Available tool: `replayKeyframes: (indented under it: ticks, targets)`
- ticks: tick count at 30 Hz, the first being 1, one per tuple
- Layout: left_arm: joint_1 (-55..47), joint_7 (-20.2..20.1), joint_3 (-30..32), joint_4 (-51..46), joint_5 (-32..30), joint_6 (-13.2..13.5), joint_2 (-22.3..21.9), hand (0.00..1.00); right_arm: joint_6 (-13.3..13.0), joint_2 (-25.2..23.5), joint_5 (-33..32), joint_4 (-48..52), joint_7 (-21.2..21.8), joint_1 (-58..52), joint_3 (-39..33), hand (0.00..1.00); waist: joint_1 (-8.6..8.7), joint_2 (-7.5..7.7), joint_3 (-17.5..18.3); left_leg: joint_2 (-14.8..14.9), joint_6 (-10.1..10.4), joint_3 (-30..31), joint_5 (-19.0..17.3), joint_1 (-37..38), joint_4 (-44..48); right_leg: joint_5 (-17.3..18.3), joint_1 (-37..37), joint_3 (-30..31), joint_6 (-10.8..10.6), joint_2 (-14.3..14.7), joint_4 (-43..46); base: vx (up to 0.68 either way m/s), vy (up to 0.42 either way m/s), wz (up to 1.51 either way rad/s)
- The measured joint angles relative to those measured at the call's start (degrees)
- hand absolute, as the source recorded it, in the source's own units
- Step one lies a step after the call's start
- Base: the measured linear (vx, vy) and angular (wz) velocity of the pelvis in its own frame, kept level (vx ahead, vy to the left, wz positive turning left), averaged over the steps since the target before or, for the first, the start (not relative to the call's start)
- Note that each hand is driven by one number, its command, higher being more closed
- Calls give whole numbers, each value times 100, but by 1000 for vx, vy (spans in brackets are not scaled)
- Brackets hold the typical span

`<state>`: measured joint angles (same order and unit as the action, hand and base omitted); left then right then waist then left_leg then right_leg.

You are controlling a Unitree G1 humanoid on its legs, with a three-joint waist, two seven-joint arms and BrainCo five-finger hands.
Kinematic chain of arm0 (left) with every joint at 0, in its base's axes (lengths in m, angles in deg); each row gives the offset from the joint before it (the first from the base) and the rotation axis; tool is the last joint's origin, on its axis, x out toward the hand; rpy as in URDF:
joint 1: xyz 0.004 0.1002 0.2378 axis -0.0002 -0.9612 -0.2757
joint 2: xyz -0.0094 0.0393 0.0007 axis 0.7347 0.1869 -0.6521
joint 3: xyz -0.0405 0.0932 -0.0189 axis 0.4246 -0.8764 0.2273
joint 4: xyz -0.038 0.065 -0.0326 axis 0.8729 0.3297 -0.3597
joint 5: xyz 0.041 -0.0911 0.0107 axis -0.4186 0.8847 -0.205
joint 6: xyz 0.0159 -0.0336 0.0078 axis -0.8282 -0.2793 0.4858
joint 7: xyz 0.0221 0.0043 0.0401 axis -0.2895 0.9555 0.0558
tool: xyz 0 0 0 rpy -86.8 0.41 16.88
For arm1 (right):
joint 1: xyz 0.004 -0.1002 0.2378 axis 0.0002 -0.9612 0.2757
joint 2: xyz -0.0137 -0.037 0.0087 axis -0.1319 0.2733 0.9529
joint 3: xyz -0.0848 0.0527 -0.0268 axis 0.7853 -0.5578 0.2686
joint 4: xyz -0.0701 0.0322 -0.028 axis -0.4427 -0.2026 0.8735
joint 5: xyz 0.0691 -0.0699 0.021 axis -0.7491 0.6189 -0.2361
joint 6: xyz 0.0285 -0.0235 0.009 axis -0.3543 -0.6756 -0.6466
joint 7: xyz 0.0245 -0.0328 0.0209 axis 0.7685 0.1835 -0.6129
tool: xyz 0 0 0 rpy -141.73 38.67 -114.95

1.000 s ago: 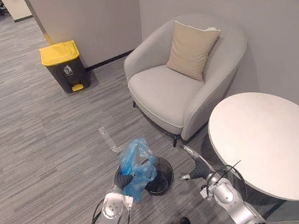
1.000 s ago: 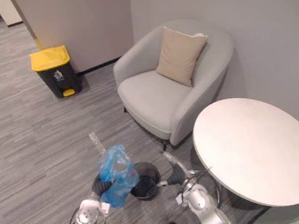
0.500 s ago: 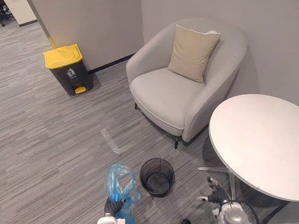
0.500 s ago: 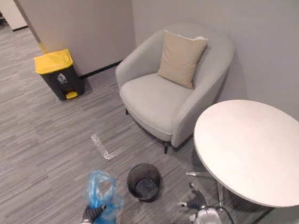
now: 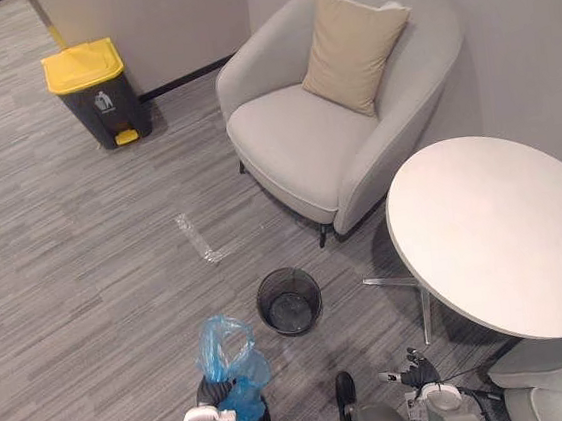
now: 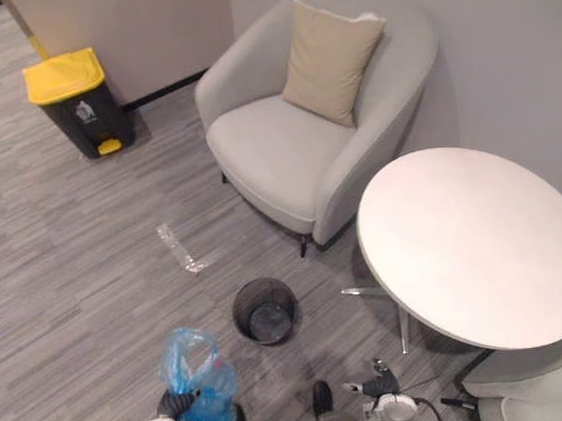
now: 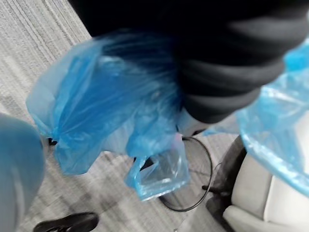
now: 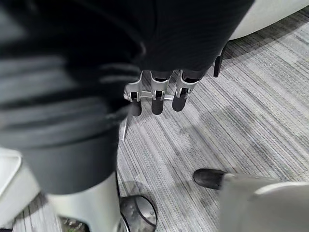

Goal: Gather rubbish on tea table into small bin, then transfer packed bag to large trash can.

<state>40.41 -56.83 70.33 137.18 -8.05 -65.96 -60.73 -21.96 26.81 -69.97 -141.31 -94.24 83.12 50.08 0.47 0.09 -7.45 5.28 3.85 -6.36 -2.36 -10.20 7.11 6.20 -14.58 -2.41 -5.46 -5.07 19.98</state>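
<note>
Grey striped carpet [image 5: 64, 253]. Crumpled blue plastic bag [image 5: 229, 362] hung at left hand [image 5: 215, 390], gripped in closed fingers; right hand [image 8: 155, 99] dangled slack, empty. Reaching the far yellow-lidded dark trash can [image 5: 92, 90] likely required a steady, unswinging carry.

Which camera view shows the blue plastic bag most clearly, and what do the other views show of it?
The left wrist view: the blue plastic bag spreads wide there, its creases plain. Both eye views show it small, above the left hand, apart from the small bin.
</note>
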Motion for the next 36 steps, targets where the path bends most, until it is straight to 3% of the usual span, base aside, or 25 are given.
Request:
replayKeyframes:
  ticks: [2,3,4,5,6,8,10,11,12,13,16,17,19,21,24,29,31,33,35,36]
  targets:
    - [-17,8,-11,-111,-2,14,27,100,6,-81,-34,-25,-8,-130,3,0,-39,51,15,-123,58,324,53,18,19,624,45,152,-60,-21,1169,24,-81,103]
    - [-42,28,4,-152,-4,9,64,100,0,-118,-42,-21,-8,-137,8,0,-92,230,72,-203,87,408,107,-37,52,780,147,243,-27,-36,1037,-9,-175,70]
    - [-71,38,16,-172,-4,6,65,100,-9,-99,-42,1,-25,-27,4,0,-226,213,86,-196,136,467,176,-236,108,860,211,303,57,21,656,-71,-132,33]
    - [-76,38,14,-171,-4,5,30,100,-15,-66,-42,17,-46,84,4,0,-295,180,76,-198,151,479,252,-353,84,898,237,279,130,61,414,-143,-130,23]
    - [-61,39,7,-150,-2,-3,-82,100,-19,-34,-42,17,-64,271,-1,0,-332,33,-15,-132,168,560,410,-498,4,812,222,208,291,139,136,-139,-54,30]
    - [-57,31,-56,-97,7,-3,-265,100,-34,42,-42,27,-130,343,-27,0,-322,-169,-121,-63,222,782,755,-580,-306,683,239,-124,366,213,-45,-172,-60,66]
    - [-75,31,-62,-61,16,-4,-341,100,-33,-66,-40,38,-198,319,-50,0,-326,-194,-136,-21,267,826,1096,-590,-511,660,290,-433,410,227,-41,-170,-81,81]
    - [-63,36,-63,-70,21,-2,-377,100,-32,-112,-40,39,-230,319,-55,0,-324,-203,-130,19,259,691,1539,-574,-846,574,325,-703,535,193,-150,-189,-46,72]
    - [-52,36,-67,-71,26,0,-387,100,-32,-120,-39,41,-242,312,-77,0,-320,-202,-131,40,272,503,1401,-588,-841,522,332,-831,603,155,-226,-199,5,73]
    - [42,34,-69,-69,39,-6,-399,100,-32,-231,-42,89,-285,315,-237,0,-318,-136,-185,38,19,-128,995,-664,-312,439,322,-1021,632,10,-248,-133,45,63]
    - [108,37,-143,-74,64,-4,-397,100,-36,-223,-47,234,-332,195,-389,0,-197,11,-263,77,-217,-766,112,-720,1033,340,392,-1460,504,-425,-287,-133,75,96]
    - [120,36,-228,-80,77,2,-401,100,-34,-167,-46,229,-337,132,-401,0,-141,-19,-250,206,-218,-929,-109,-609,1240,272,443,-1590,392,-503,-401,-116,174,86]
    - [117,42,-240,-59,113,1,-378,100,-30,-91,-49,215,-328,89,-402,0,-127,-157,-258,301,-14,-1043,-463,-303,835,179,503,-1652,172,-467,-565,-80,225,50]
    - [108,41,-307,10,112,-17,-226,100,-3,-252,-54,107,-310,91,-390,0,-170,-18,-261,83,-73,-1008,-417,-247,657,-16,701,-1627,11,-556,-920,-25,220,22]
    - [100,35,-459,29,110,-27,-37,100,11,-287,-52,47,-303,46,-390,0,-169,13,-250,-234,-240,-855,-534,-181,599,-106,973,-1591,-150,-708,-1232,8,231,35]
    - [41,32,-433,26,105,-33,75,100,29,-290,-43,-22,-263,85,-389,0,-165,115,-203,-515,-490,-772,-1006,-436,1158,346,792,-1497,-380,-1048,-696,105,138,23]
    - [17,33,-435,27,105,-55,102,100,65,-286,-37,-28,-238,110,-388,0,-158,164,-183,-597,-519,-700,-1240,-490,1444,419,531,-1273,-351,-1191,49,195,102,11]
    - [-22,34,-431,15,105,-100,183,100,75,-296,-36,-35,-221,167,-339,0,-73,122,-212,-580,-636,-523,-1423,-207,1501,381,-120,-800,-113,-1221,1703,293,92,23]
    - [-17,49,-402,-60,107,-98,250,100,72,-289,-37,-67,-210,164,-182,0,7,106,-242,-481,-630,-390,-1508,153,1375,839,-315,-648,-8,-844,1991,316,-39,37]
    - [23,69,-388,-77,108,-92,300,100,60,-286,-37,-106,-210,204,-166,0,7,178,-246,-476,-616,-372,-1521,355,1211,902,-471,-691,62,-672,1912,409,-110,25]
